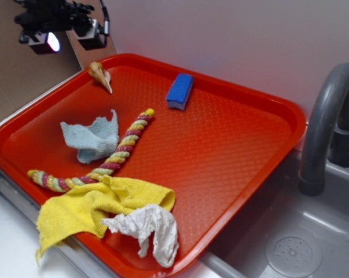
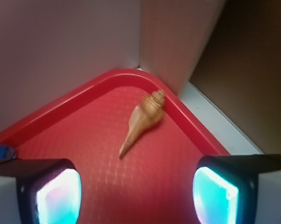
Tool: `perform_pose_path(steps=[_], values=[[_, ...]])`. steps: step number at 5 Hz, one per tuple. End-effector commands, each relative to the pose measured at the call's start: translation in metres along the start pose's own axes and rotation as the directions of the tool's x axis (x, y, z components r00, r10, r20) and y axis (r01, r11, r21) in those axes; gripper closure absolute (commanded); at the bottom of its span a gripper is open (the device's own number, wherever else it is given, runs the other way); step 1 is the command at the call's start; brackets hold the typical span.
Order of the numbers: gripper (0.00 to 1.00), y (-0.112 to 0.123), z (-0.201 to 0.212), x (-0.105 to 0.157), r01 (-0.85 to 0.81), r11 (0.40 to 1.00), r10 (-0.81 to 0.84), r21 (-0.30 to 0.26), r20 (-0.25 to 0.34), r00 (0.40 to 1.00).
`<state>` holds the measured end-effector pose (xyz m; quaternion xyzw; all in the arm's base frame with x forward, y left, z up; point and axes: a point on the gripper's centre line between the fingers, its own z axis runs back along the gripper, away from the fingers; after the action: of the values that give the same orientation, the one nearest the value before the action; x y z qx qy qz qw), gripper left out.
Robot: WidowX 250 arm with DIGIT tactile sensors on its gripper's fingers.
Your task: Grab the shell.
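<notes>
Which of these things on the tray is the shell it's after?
Find the red tray, then its far corner under the gripper. The shell lies there alone: a small tan spiral tapering to a point, hard and ridged, unlike the soft cloths, rope and blue sponge.

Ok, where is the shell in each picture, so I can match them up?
Exterior: the shell lies at the tray's far left corner, below the pincer.
Wrist: shell centre frame, pale point toward the camera.
Shared landmark: the red tray's rounded corner rim.
</notes>
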<state>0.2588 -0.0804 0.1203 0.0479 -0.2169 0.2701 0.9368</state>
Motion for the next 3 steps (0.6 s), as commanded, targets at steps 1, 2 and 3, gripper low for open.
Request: perform_pose_path(steps=[1,2,3], values=[[0.0,0.003,-0.036,0.022,-0.077,0.997,0.078,-0.025,0.048,0.996],[0.0,0.017,-0.052,0.037,-0.163,0.986,0.165,-0.037,0.056,0.985],[0.0,0.022,-0.067,0.047,-0.182,0.983,0.182,-0.013,0.054,0.982]])
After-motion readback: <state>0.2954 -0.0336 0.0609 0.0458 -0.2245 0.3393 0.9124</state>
